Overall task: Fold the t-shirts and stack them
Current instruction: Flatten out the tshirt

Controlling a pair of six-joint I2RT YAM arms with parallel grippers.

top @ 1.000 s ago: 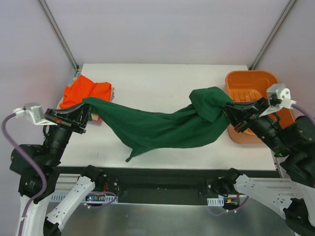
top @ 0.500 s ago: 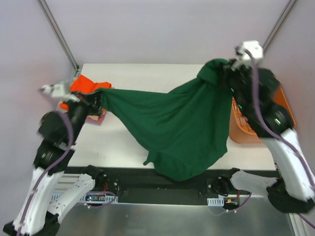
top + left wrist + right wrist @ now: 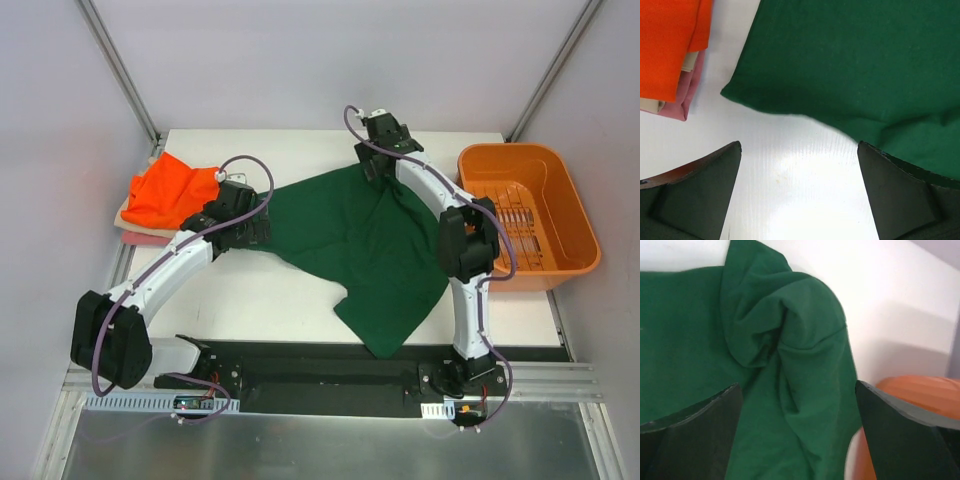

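Note:
A dark green t-shirt (image 3: 360, 240) lies spread across the middle of the white table (image 3: 270, 300), its lower end draped over the front edge. My left gripper (image 3: 246, 226) stands open at the shirt's left corner, over bare table, the green hem (image 3: 790, 107) just ahead of its fingers. My right gripper (image 3: 380, 160) hovers open above the rumpled far corner of the green cloth (image 3: 790, 340), nothing between its jaws. A bright orange t-shirt (image 3: 170, 192) tops a folded stack at the left, with cream (image 3: 688, 62) and pink (image 3: 682, 100) layers beneath.
An orange plastic basket (image 3: 505, 150) stands at the table's right side, its rim (image 3: 920, 390) close beside the right gripper. Two slanted frame posts rise at the back corners. Bare table shows in front of the left arm.
Both grippers have let go of the green t-shirt and opened. The shirt, held stretched in the air before, now lies flat on the table, and both arms have come down toward it.

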